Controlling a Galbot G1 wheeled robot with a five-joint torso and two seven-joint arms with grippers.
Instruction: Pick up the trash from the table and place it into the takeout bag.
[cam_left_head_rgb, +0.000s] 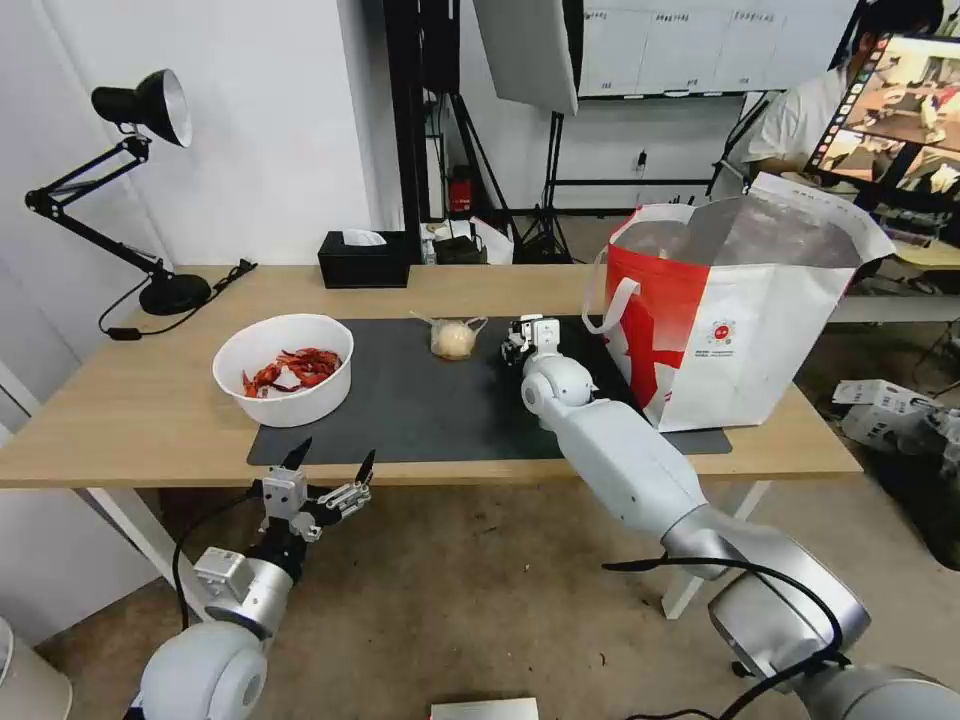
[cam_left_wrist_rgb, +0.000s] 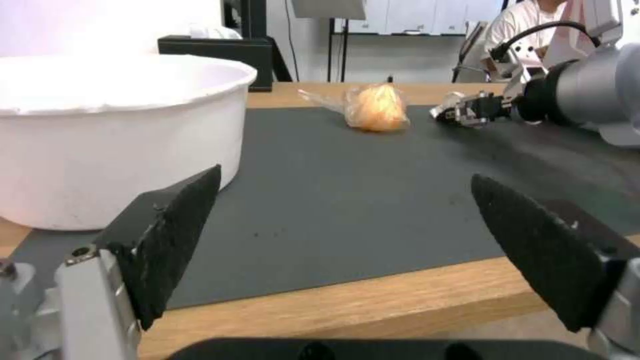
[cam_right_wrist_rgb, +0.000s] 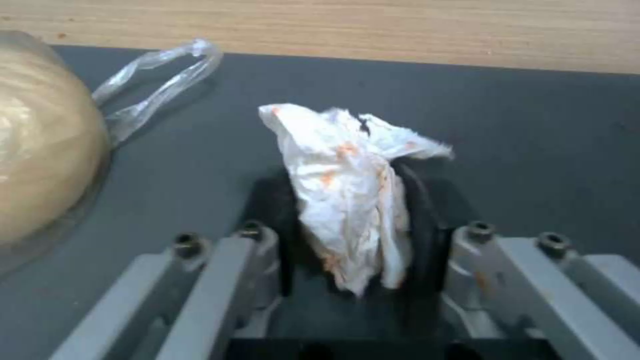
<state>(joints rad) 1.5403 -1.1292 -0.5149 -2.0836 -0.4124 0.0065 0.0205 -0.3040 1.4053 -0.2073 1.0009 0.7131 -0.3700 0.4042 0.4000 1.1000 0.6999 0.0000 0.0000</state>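
Note:
My right gripper (cam_left_head_rgb: 520, 340) rests low on the dark grey mat (cam_left_head_rgb: 430, 405) and is closing on a crumpled white tissue (cam_right_wrist_rgb: 333, 150) stained orange, between its black pads (cam_right_wrist_rgb: 417, 200). Just beside it lies the clear bag with a beige ball (cam_left_head_rgb: 453, 338) (cam_right_wrist_rgb: 40, 140). A white bowl (cam_left_head_rgb: 290, 408) of red crayfish shells (cam_left_head_rgb: 295, 368) stands at the mat's left end. The red-and-white takeout bag (cam_left_head_rgb: 740, 330) stands open on the right of the table (cam_left_head_rgb: 130, 400). My left gripper (cam_left_head_rgb: 333, 457) hangs open just in front of the table's front edge, facing the bowl (cam_left_wrist_rgb: 120, 135).
A black tissue box (cam_left_head_rgb: 365, 260) sits at the table's back edge and a black desk lamp (cam_left_head_rgb: 150, 110) at the back left. Tripods and stands crowd the floor behind. Boxes lie on the floor at the right.

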